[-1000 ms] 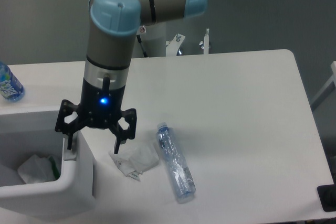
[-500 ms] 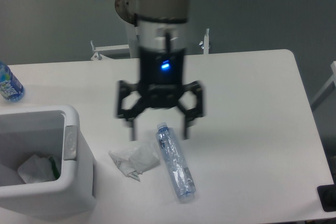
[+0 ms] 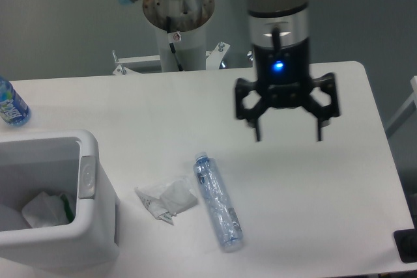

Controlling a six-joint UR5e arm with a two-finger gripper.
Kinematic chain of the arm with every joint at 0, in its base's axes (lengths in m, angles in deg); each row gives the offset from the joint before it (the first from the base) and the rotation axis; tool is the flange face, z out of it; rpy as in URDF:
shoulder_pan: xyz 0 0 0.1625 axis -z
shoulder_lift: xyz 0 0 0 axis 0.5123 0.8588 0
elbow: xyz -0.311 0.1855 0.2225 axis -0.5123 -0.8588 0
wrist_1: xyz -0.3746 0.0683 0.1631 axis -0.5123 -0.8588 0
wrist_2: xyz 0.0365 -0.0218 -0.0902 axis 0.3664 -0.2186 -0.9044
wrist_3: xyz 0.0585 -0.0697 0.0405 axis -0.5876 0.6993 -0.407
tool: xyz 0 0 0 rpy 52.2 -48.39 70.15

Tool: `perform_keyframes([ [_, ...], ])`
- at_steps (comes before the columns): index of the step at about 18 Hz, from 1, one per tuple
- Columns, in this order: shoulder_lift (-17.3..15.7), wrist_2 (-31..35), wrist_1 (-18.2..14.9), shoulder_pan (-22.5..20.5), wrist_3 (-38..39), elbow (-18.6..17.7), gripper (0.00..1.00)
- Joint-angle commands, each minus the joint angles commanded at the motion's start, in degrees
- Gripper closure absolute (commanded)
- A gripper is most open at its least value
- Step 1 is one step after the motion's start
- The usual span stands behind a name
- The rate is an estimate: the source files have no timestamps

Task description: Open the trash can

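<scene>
The white trash can (image 3: 91, 239) stands at the table's front left with its top open; crumpled paper and a bit of green show inside. No lid is visible. The grey push-button strip (image 3: 87, 176) lies on its right rim. My gripper (image 3: 288, 137) hangs above the table's right middle, far right of the trash can, fingers spread wide and empty.
A clear plastic bottle (image 3: 217, 201) lies on the table in front of the gripper, with crumpled white paper (image 3: 165, 200) to its left. A blue-labelled bottle (image 3: 11, 104) stands at the left edge. The arm's base (image 3: 178, 11) is behind the table.
The gripper has moved from the trash can's button strip to the right across the table, past the lying bottle, and a little higher. The trash can stands open throughout.
</scene>
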Motion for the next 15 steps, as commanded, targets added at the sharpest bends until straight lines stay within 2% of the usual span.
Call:
perform_keyframes([
  [4, 0.00, 0.09, -0.26, -2.90, -11.43, -1.58, 0.00],
  [7, -0.35, 0.17, 0.18, -3.43, -15.92, -2.91, 0.00],
  [15, -1.23, 0.18, 0.27, -3.70, -16.64, -3.70, 0.00],
])
